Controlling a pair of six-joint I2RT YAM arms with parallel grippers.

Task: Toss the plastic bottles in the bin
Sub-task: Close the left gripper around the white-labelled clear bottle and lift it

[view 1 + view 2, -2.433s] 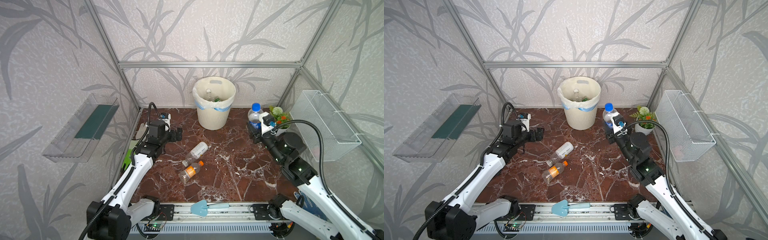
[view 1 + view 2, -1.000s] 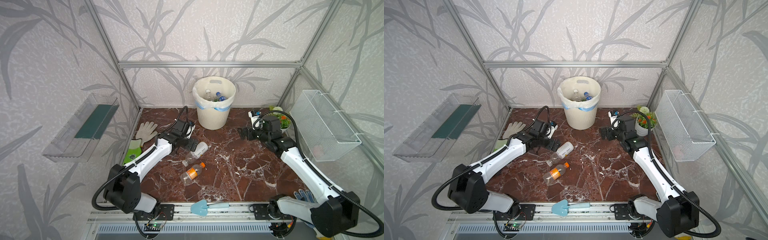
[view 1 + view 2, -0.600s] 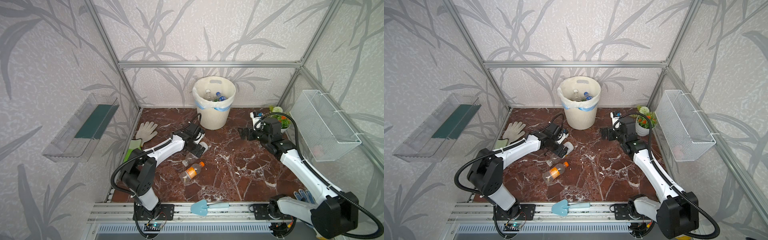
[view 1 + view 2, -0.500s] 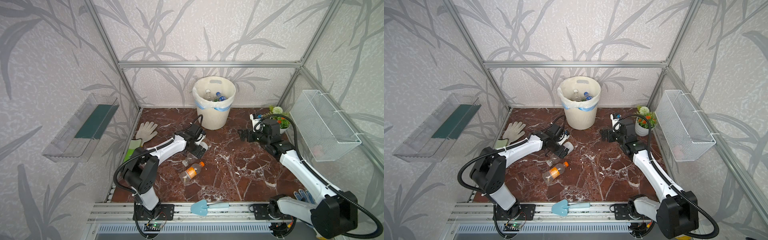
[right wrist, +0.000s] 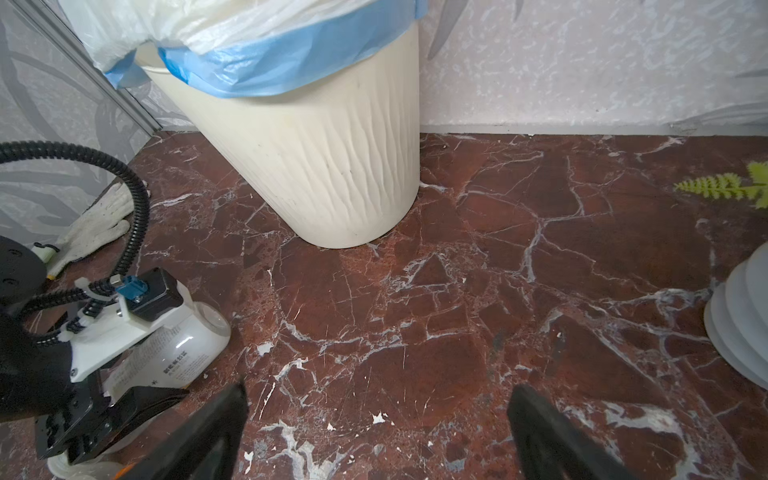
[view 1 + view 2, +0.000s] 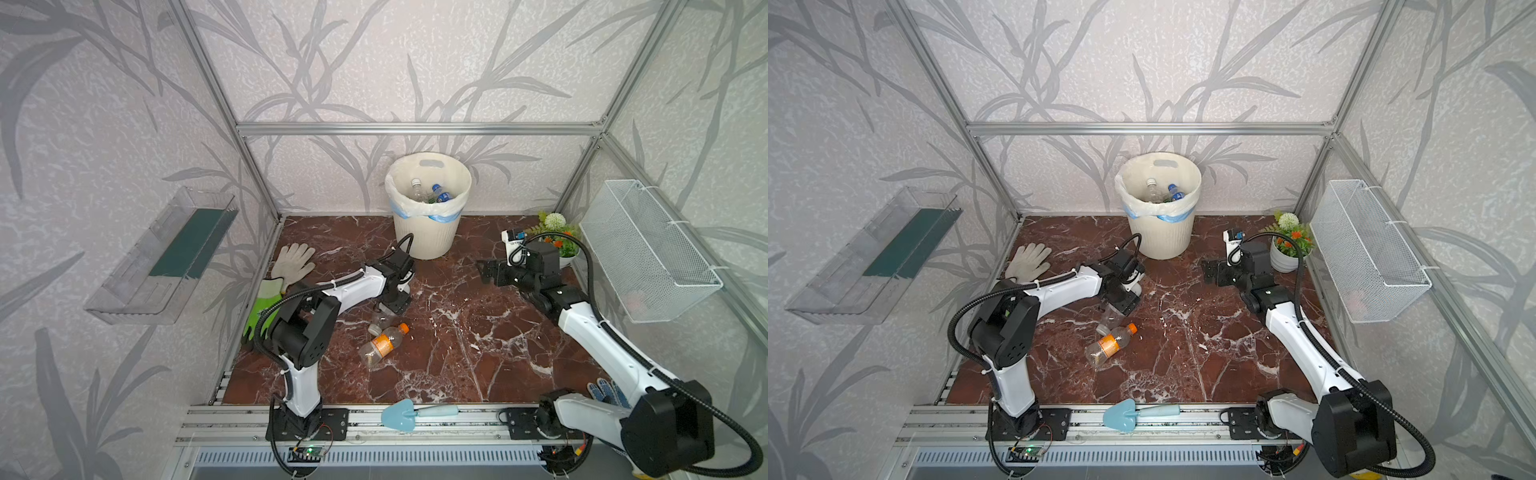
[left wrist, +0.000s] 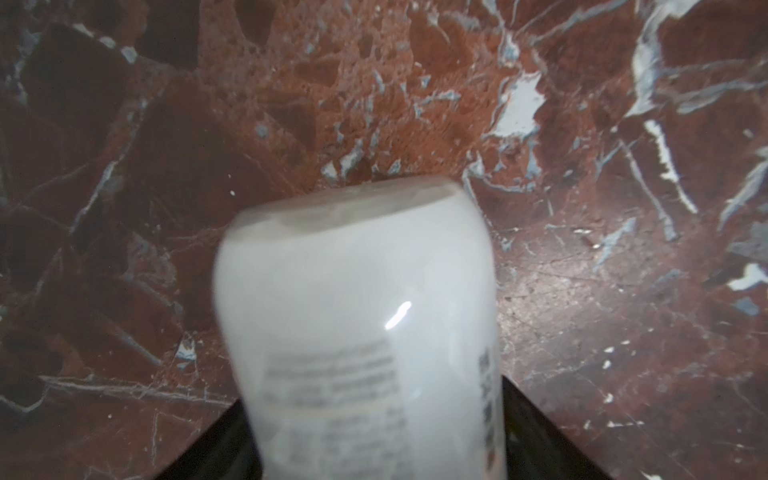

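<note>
A clear plastic bottle with a white label (image 6: 384, 318) (image 6: 1111, 318) lies on the marble floor. My left gripper (image 6: 392, 301) (image 6: 1121, 303) (image 7: 374, 395) is down over it, and both black fingers are closing on the bottle's (image 7: 357, 311) sides. Just in front lies an orange-capped, orange-labelled bottle (image 6: 382, 344) (image 6: 1109, 344). The cream ribbed bin (image 6: 428, 232) (image 6: 1160, 237) (image 5: 332, 166) stands at the back with bottles (image 6: 436, 194) inside. My right gripper (image 6: 484, 272) (image 6: 1210, 270) (image 5: 379, 392) hovers open and empty, right of the bin.
A white glove (image 6: 293, 259) and a green glove (image 6: 262, 307) lie by the left wall. A flower pot (image 6: 559, 245) and a wire mesh basket (image 6: 648, 253) are at the right. A blue trowel (image 6: 409, 415) rests on the front rail.
The blue-capped bottle that my right gripper held now lies in the bin. My left gripper swung right, came down over the white-label bottle and is closing on it.
</note>
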